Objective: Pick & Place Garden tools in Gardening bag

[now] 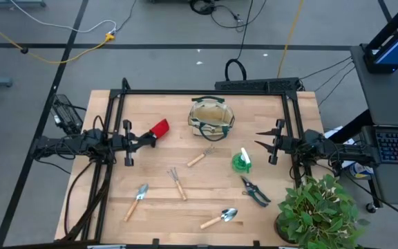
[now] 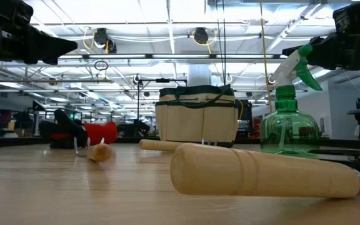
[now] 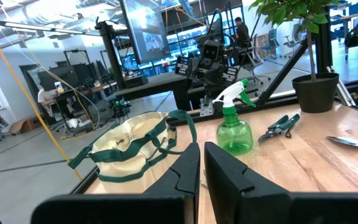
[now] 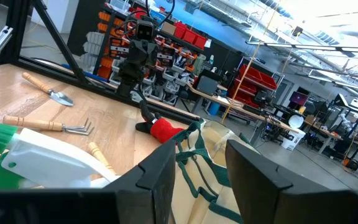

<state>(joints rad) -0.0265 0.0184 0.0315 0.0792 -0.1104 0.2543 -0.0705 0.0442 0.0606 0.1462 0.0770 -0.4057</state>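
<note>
The tan gardening bag with green trim stands upright at the table's far middle, mouth up. The garden tools lie flat on the wood. A red item with a black handle lies left of the bag. In front of the bag lie wooden-handled tools, two trowels, black shears and a green spray bottle. My left gripper hangs shut above the table beside the red item, clear of it. My right gripper hangs open at the right, holding nothing.
A leafy potted plant stands at the near right corner. A black frame runs along the table's far edge and down both sides. A wooden-handled hand fork and the green spray bottle are between the two grippers, in front of the bag.
</note>
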